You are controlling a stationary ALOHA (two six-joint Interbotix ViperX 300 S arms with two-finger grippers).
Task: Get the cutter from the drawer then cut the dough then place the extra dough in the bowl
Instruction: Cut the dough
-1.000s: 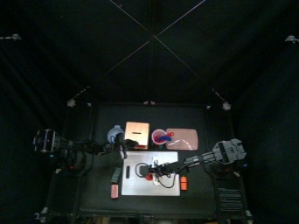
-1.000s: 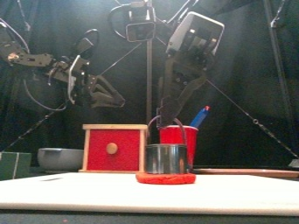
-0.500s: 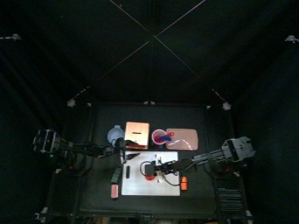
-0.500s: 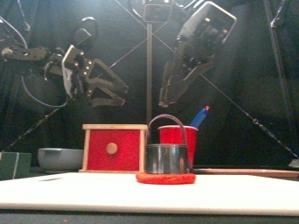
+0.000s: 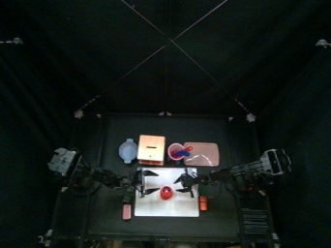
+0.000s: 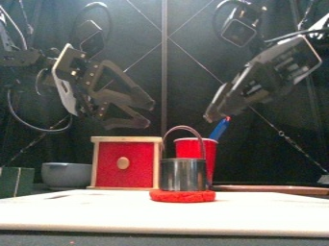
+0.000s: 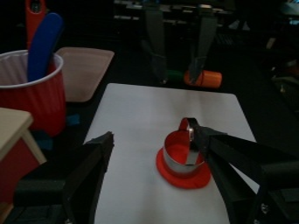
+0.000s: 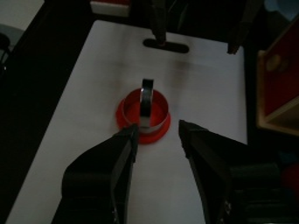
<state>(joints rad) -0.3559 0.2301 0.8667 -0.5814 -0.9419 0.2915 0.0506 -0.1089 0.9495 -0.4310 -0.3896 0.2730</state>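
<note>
Board (image 7: 140,105) is holding cutter (image 6: 184,173) on dough (image 6: 183,196) between left claw (image 7: 149,138) and right claw (image 8: 156,133), both hovering, spread wide, empty; cut seemingly done.

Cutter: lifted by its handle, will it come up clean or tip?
Cutter looks like thin metal, so probably stiff and light. It sits in the dough, which may cling and lift with it. Standing upright on the flat board, it seems unlikely to tip.

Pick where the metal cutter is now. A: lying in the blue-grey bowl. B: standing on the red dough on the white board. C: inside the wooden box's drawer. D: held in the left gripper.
B: the front view shows the cutter standing upright on the red dough, which lies on the white board.
</note>
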